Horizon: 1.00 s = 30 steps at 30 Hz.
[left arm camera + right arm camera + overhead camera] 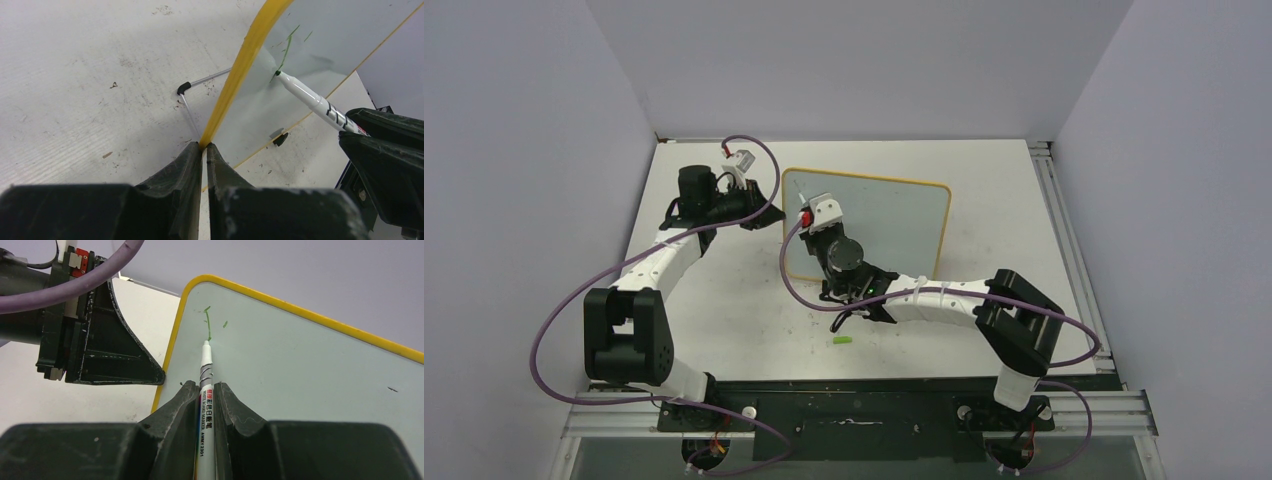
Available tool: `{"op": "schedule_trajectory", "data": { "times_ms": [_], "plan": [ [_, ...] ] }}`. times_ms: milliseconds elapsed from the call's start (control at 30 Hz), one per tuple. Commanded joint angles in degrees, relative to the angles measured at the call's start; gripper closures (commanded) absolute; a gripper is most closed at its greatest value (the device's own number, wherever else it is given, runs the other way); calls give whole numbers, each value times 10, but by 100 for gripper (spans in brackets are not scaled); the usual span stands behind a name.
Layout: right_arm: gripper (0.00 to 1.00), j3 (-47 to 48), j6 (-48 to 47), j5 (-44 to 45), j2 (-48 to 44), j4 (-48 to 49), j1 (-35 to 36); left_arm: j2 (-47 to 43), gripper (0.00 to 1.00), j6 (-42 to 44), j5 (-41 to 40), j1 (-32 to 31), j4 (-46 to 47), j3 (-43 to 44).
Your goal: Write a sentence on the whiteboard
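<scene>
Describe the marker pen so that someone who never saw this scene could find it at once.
Find the yellow-framed whiteboard, the largest loose thing in view. The right gripper is shut on the marker pen, whose tip touches the board near its corner. It is the only slim white stick, with black print on its barrel.

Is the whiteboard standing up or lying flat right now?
Standing, tilted: the whiteboard rests on its wire stand, the left gripper pinching its yellow frame while the right gripper holds the marker against it.
</scene>
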Motion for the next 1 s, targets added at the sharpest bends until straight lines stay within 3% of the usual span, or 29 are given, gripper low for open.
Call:
{"op": "schedule_trajectory", "data": {
  "times_ms": [0, 967],
  "plan": [
    [95, 17, 0, 16, -10, 27, -5, 0, 94, 1, 26, -13, -7, 22],
    [95, 20, -19, 24, -29, 42, -23, 0, 94, 2, 26, -13, -8, 23]
  ]
}}
